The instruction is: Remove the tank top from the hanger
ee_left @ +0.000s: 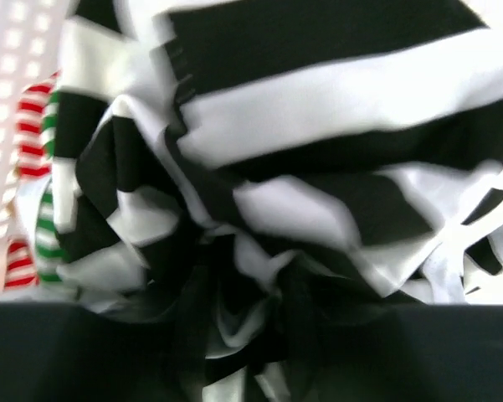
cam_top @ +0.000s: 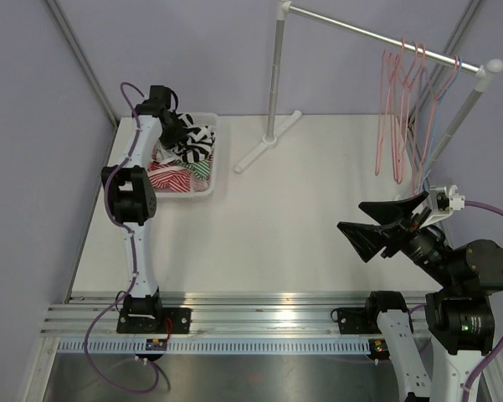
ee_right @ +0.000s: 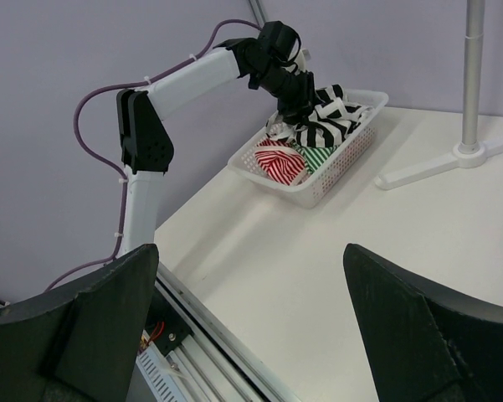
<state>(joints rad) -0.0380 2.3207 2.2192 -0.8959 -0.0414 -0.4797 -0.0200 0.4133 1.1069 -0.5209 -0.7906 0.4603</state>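
Under both arms spreads the white table (cam_top: 318, 209). Well off to the right of the left gripper (cam_top: 182, 132) stands the clothes rail (cam_top: 377, 35). Directly below that gripper sits the white basket (cam_top: 184, 194), and the black-and-white striped tank top (ee_left: 318, 167) is bunched against its fingertips, on top of red and green striped garments (cam_top: 171, 177). The cloth hides the jaws, so I cannot tell whether they grip it. The pink hangers (cam_top: 402, 109) hang just beyond the right gripper (cam_top: 353, 216), which gapes fully apart and holds nothing. The top looks light, limp and unlikely to slip. A gathered fold or a shoulder strap would make the best hold.
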